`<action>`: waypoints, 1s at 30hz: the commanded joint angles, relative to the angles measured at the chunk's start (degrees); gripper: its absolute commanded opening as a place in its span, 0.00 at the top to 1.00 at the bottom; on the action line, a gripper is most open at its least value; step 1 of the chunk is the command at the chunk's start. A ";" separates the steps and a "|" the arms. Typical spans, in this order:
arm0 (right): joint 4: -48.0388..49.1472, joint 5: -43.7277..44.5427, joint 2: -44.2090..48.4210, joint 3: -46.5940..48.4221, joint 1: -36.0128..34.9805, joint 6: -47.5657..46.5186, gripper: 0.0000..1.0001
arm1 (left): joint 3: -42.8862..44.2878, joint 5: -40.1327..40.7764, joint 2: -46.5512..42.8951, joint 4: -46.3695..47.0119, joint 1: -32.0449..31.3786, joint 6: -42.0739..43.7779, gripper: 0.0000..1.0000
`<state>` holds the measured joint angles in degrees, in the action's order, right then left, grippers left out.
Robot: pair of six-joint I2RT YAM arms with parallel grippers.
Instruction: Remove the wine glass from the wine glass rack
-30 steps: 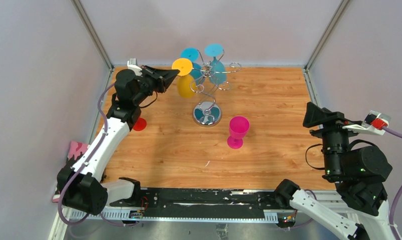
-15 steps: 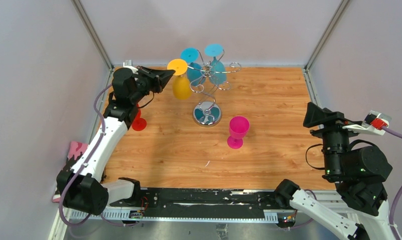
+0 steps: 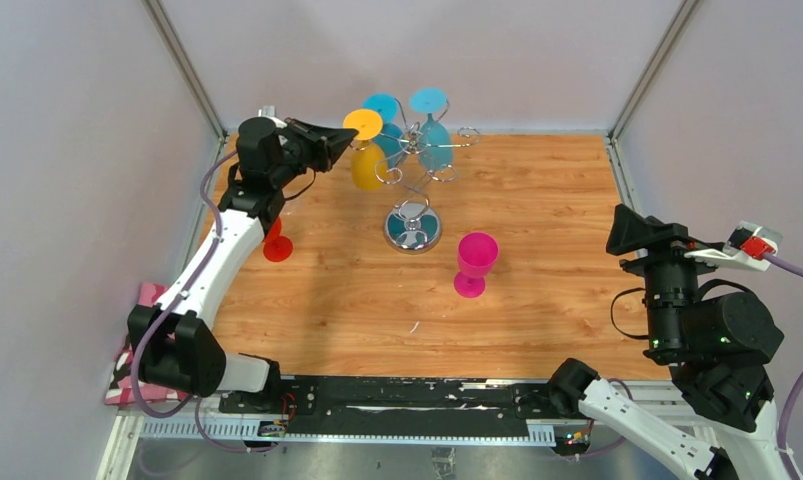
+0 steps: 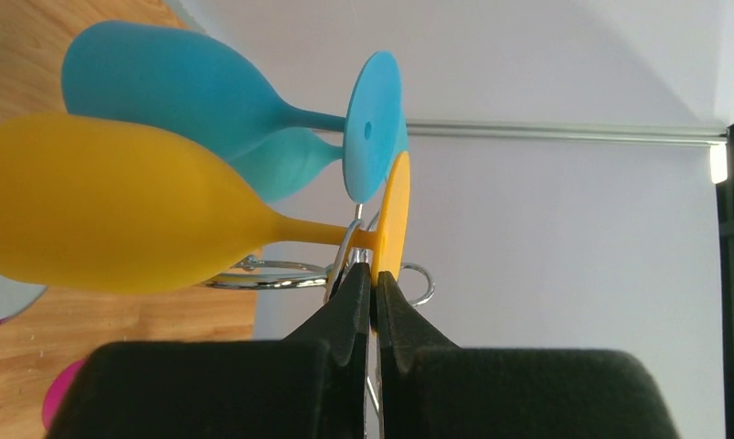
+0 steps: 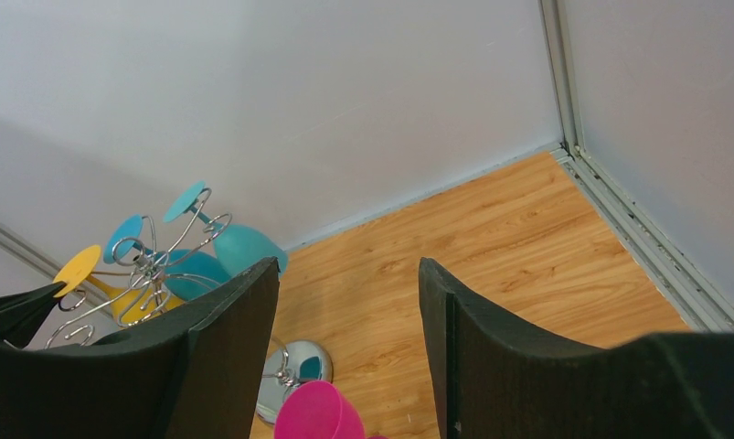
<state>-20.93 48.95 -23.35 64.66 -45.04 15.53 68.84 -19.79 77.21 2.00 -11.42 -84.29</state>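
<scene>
1. The wine glass rack (image 3: 414,180) stands toward the far middle of the table (image 3: 537,300), with its mirrored base flat on the wood. Three glasses hang from it bowl-down. The yellow wine glass (image 4: 116,215) is on the scroll nearest the left arm, and two teal glasses (image 3: 435,140) hang just behind it.
2. The left gripper (image 4: 374,279) is up at the rack. Its jaws are drawn almost together, with only a sliver between them. The thin edge of the yellow foot disc sits in that sliver, close to where the stem meets the foot. This reads as a pinch on the foot.
3. In the wrist view the yellow stem passes through a chrome wire loop right beside the fingertips (image 4: 349,302). My judgement is that the glass is gripped but not yet free of the rack. I cannot tell whether its weight is on the wire or on the claw.
4. The right gripper (image 5: 346,270) is spread wide with nothing in it. It is parked well apart on the right side, facing the rack.
5. A pink glass (image 3: 474,262) stands upright on the table near the rack's base. A red glass (image 3: 275,245) is partly hidden behind the left arm. Neither is on the rack.
6. Progress, as a judgement: the reach and grasp of the yellow glass look done. What is left is to slide the stem out of the loop's open end, clear the teal foot that overlaps it, and carry it away.
</scene>
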 commanded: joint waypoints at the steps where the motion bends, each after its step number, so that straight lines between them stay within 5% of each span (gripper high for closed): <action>1: 1.46 1.94 0.37 -0.15 -0.93 -0.51 0.37 | 2.61 -1.18 0.11 1.87 -1.46 1.25 1.00; 11: 1.42 1.30 0.49 -0.68 -0.93 -0.03 0.37 | -3.52 -0.11 -7.20 0.64 -4.06 2.99 1.00; 22: 0.75 -0.73 0.68 -1.42 -0.93 1.62 0.37 | -8.16 5.01 -22.91 -10.71 -4.05 8.21 1.00; 30: 0.62 -6.99 -3.83 -0.99 -0.93 0.66 0.35 | 6.53 6.07 -26.83 -20.49 -4.05 22.31 1.00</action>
<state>-20.75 46.24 -23.97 63.68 -45.04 16.27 65.04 -13.19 50.43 -14.98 -15.20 -71.77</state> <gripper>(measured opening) 0.635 0.043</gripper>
